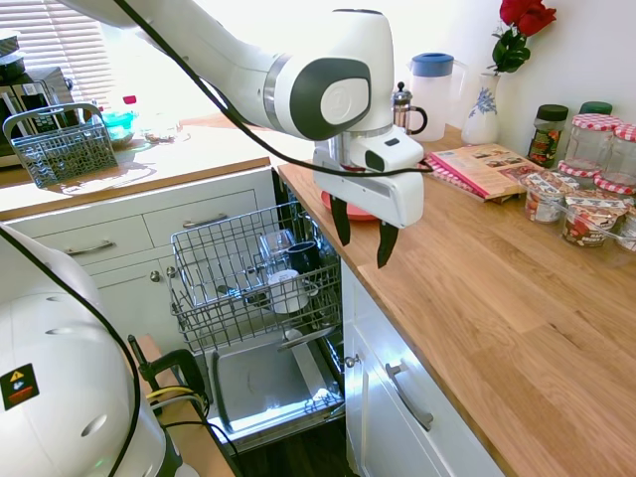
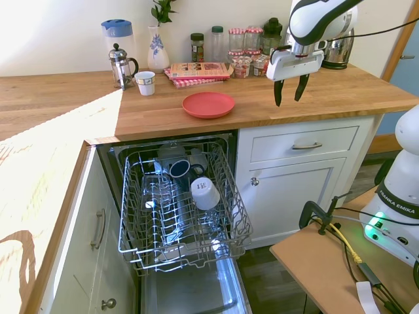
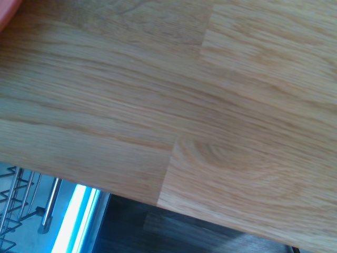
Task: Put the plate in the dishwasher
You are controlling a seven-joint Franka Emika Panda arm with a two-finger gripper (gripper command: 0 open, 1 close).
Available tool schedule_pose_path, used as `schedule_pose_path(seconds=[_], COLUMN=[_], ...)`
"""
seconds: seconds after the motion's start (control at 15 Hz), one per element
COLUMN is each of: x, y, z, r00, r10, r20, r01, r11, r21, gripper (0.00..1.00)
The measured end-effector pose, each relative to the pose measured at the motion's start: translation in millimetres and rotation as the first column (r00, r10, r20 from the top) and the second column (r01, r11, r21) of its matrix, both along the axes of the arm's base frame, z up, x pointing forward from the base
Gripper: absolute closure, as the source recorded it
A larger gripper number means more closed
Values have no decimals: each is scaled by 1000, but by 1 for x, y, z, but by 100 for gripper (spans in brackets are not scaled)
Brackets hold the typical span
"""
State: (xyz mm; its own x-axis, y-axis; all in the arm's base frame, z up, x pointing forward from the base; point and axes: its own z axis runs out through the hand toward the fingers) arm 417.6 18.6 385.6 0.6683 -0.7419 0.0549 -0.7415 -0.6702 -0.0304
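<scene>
Plate point(image 2: 208, 104) lies flat on the wooden table point(image 2: 340, 98), above the open dishwasher point(image 2: 183, 209), near a white cup point(image 2: 145, 83) and a book point(image 2: 200, 70). The gripper point(image 2: 292, 91) hangs over the bare wood, well apart from the plate, and its fingers point(image 2: 277, 93) are spread with nothing between them. In the first exterior view only a small red part of the plate point(image 1: 350, 211) shows behind the gripper point(image 1: 364, 237). I judge the plate is stiff, light and rather smooth, so it may slide when pushed. It lies low, so the best hold is probably at the raised rim, one finger above and one under the edge. The rack point(image 2: 177, 212) is pulled out and has free space at the front.
</scene>
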Motion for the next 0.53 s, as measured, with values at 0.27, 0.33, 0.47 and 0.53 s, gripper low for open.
schedule_pose_path(seconds=[0.27,0.33,0.47,0.53], x=[15,24,46,58], y=[8,9,11,12], z=[-3,3,16,20], r00=[1000,1000,998,997], r10=[-15,-24,-48,-61], r20=[-5,7,38,55], r01=[15,24,45,54], r11=[999,998,994,991], r21=[40,56,97,123], gripper=[0,0,0,0])
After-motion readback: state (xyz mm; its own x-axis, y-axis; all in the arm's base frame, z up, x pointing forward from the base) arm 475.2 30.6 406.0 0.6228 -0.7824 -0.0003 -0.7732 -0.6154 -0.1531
